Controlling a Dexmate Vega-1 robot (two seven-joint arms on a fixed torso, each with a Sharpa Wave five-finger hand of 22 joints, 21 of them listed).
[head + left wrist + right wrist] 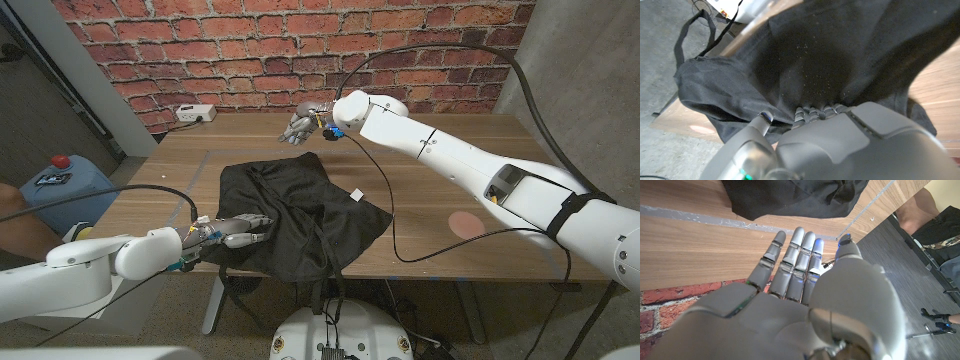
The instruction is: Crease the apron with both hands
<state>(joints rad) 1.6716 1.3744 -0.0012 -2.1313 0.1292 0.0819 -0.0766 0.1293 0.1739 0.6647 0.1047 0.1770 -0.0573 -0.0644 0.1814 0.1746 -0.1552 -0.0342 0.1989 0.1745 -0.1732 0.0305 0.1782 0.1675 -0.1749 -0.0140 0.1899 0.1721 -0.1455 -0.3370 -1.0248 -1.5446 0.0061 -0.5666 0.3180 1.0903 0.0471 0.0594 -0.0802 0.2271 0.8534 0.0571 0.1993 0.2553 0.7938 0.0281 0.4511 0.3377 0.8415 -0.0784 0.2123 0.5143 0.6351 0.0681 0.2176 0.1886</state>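
Observation:
A black apron lies crumpled on the middle of the wooden table, its near edge and straps hanging over the front. My left hand rests on the apron's near left part with its fingers stretched onto the cloth. In the left wrist view the fingers lie on top of the apron and their tips are in sight. My right hand hovers over the table's far side, beyond the apron's far edge, holding nothing. In the right wrist view its fingers are straight and point at the apron.
A black cable runs from my right arm across the table beside the apron. A white power strip lies at the far left corner. A blue container and a person's leg are left of the table. A brick wall stands behind.

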